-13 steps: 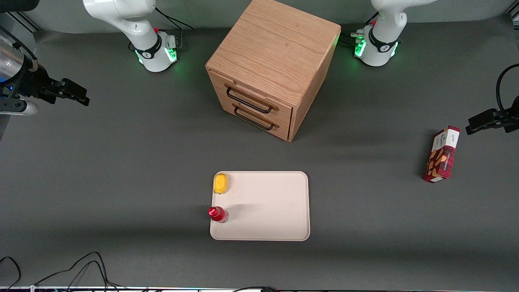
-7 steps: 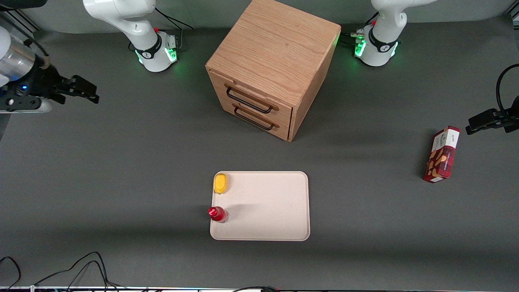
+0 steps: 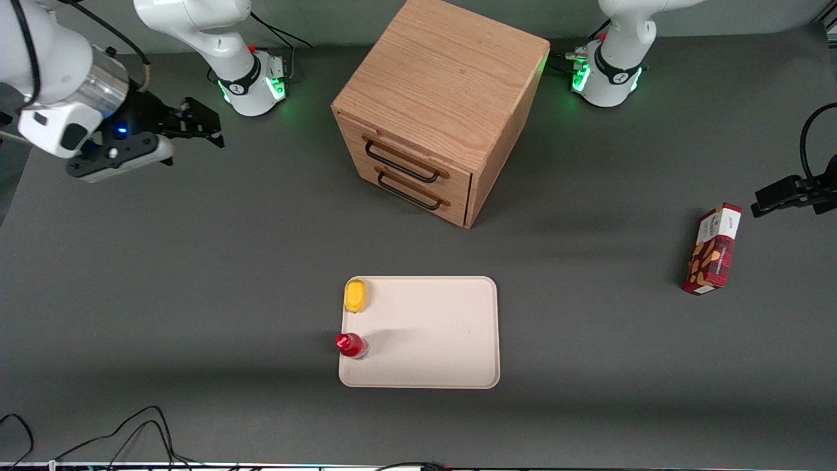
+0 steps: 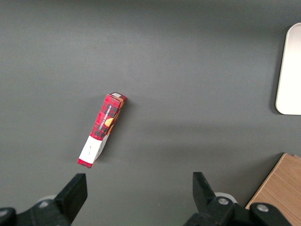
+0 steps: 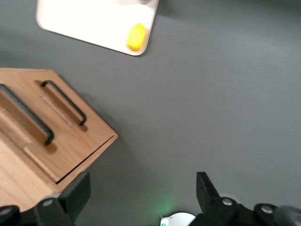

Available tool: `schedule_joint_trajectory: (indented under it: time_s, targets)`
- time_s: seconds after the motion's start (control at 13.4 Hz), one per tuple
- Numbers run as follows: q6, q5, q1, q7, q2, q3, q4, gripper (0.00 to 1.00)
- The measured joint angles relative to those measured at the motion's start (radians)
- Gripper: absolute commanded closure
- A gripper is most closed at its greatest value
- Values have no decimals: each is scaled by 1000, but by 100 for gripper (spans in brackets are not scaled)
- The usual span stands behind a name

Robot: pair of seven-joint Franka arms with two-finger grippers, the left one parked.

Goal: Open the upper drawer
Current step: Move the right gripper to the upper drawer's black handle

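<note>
The right arm's tool [image 3: 199, 124], fingers spread and empty, hangs toward the working arm's end of the table [image 3: 196, 261], well apart from the wooden cabinet's [image 3: 444, 72] closed upper drawer [image 3: 405, 160]; its handle sits just above the lower drawer's handle [image 3: 410, 191], so a low approach risks hooking the wrong one

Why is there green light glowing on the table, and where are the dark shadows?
In the front view, green lamps on the arm bases spill a glow onto the table; the cabinet casts a soft shadow toward the parked arm's end. The gripper, open, hangs toward the working arm's end, away from the upper drawer. In the right wrist view, a green glow shows too.
</note>
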Motion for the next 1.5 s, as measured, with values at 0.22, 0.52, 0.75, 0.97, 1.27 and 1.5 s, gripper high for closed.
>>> schedule_joint_trajectory:
  time_s: [0.22,0.52,0.75,0.97,1.27,1.5]
  targets:
    - [-3,56,0,-102,40,53,22,0]
    - [5,75,2,-269,142,166,25,0]
    - [48,76,3,-279,255,250,35,0]
    - [126,76,5,-279,350,330,45,0]
    - [197,69,38,-265,417,369,46,0]
    - [238,54,76,-214,473,375,46,0]
